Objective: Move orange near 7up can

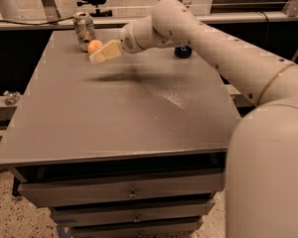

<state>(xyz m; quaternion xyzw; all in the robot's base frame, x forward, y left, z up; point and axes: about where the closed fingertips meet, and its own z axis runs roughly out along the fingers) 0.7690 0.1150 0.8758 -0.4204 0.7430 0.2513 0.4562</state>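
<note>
7up can (83,29) upright; orange (94,46) just beside it; claw (99,56) at orange, grip unclear

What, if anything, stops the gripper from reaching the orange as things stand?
Probably nothing, so yes. The gripper sits right at the orange, near the far edge of the table, with nothing between them. Only the 7up can stands close behind the orange, so a careless approach might bump it.
</note>
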